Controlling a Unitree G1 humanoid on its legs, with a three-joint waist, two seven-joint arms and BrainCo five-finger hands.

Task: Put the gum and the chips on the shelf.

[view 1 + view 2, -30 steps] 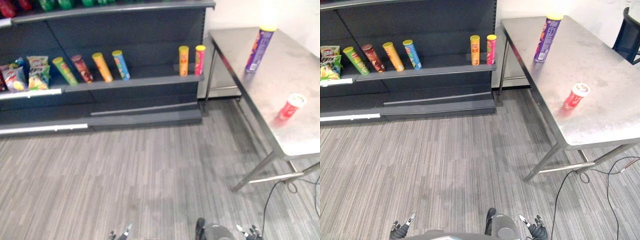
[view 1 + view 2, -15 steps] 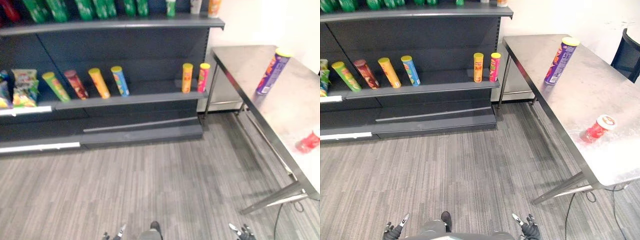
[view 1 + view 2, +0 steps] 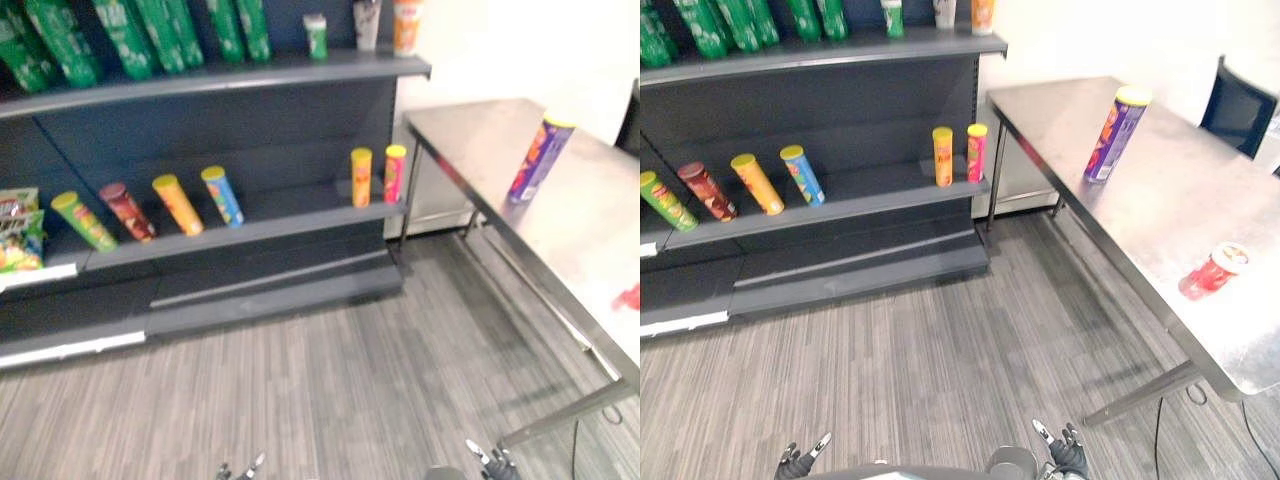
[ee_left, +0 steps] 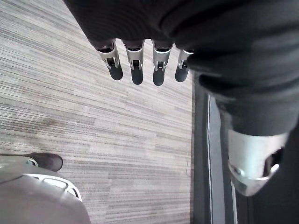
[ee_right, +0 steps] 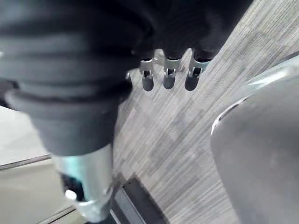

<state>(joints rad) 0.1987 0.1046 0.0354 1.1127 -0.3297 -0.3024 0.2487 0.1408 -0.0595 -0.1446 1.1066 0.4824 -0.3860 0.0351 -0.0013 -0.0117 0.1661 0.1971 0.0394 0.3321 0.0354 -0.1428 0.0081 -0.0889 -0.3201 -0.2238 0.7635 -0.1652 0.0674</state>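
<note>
As the head camera swings: the whole picture has shifted up and toward the shelf (image 3: 840, 212) compared with half a second ago, so its top board of green bottles (image 3: 715, 25) now shows. This is the camera's move, not the goods'.
Chips: the purple chips can (image 3: 1117, 133) stands upright on the far part of the tabletop (image 3: 1160, 215), in the same spot on the steel as before.
Gum: the red gum tub (image 3: 1213, 270) stands upright by the tabletop's near edge, well apart from the chips can and likewise unmoved.
Left side: the left robot hand (image 4: 137, 70) hangs low over the carpet (image 3: 940, 350), with its fingers straight and spread and nothing in it.
Right side: the right robot hand (image 5: 168, 77) also hangs low, with its fingers relaxed and apart, and it is empty.
Shelf room: the middle board has a bare stretch between the leaning blue can (image 3: 803, 174) and the upright yellow can (image 3: 943, 155).
Meaning for the task: neither item is picked up, and both sit well away from either hand. I judge the work to be at its start, with an approach to the tabletop needed first.
</note>
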